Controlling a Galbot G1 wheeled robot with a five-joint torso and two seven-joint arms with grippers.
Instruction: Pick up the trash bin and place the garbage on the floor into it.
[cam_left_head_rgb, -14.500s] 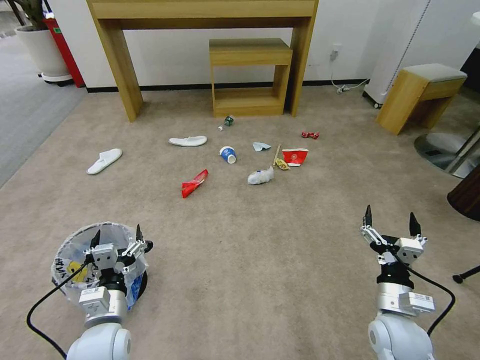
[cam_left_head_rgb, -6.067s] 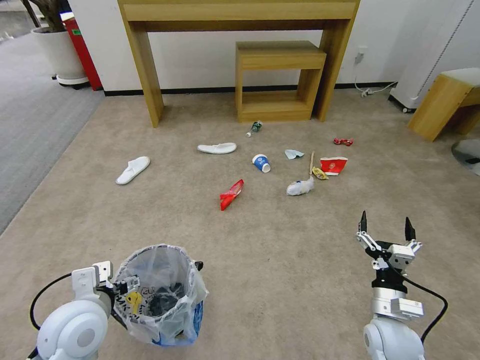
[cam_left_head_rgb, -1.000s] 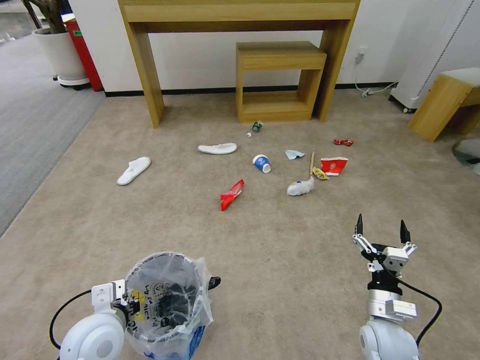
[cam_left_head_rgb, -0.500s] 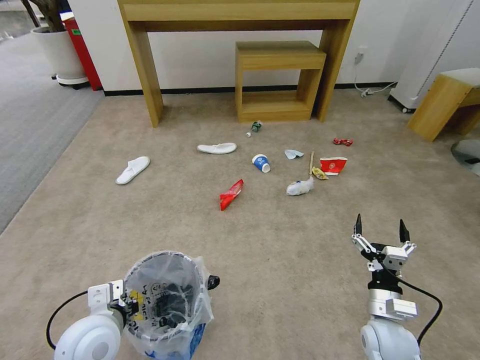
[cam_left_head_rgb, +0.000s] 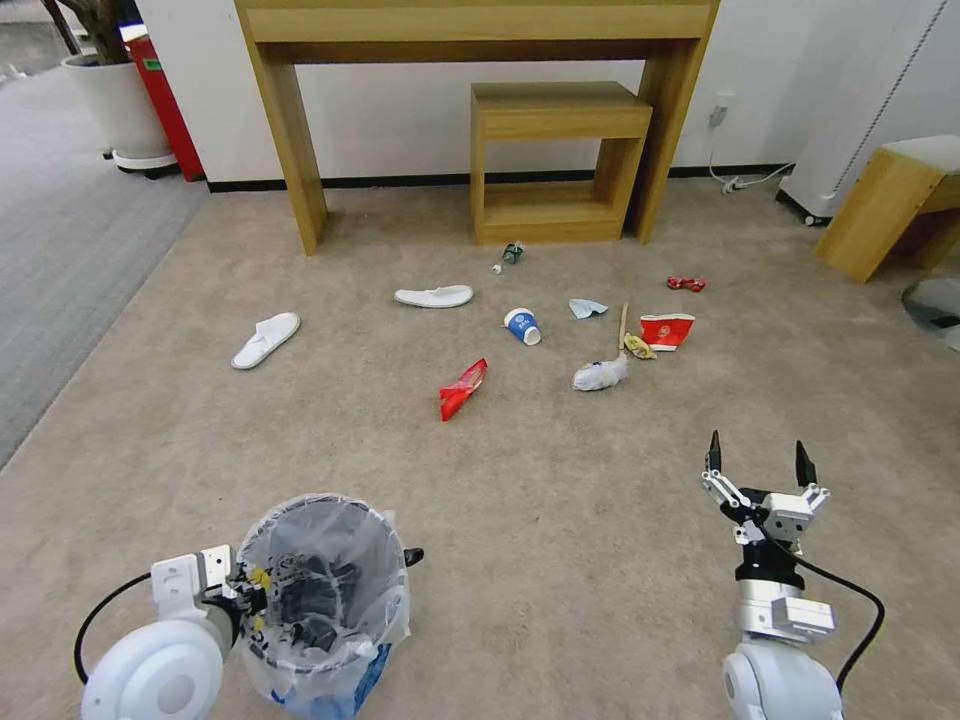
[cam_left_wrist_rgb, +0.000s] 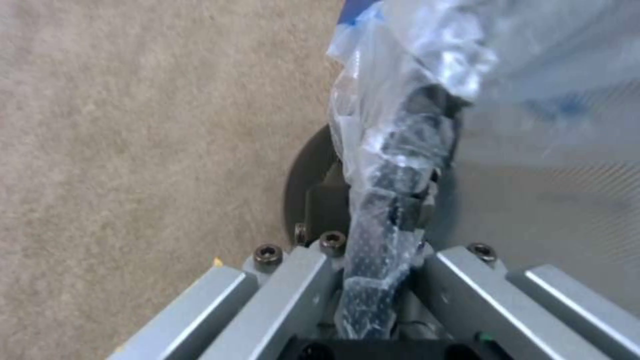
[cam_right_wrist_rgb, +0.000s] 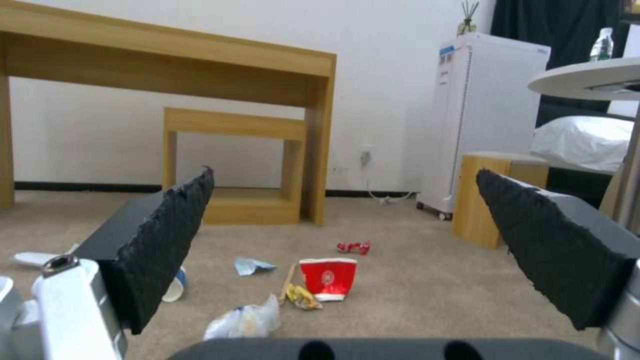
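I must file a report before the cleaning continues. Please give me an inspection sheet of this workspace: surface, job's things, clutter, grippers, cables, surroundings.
Surface: beige carpet, litter scattered mid-floor.
Job's things: trash bin with clear liner, at the robot's left. On the floor: two white slippers, blue-white cup, red cup, red wrapper, crushed bottle.
Clutter: nothing seen beyond the litter.
Grippers: left gripper shut on the bin rim and liner; right gripper open, empty, above the carpet.
Cables: black cable loops by the right wrist.
Surroundings: wooden desk, small shelf, stool.
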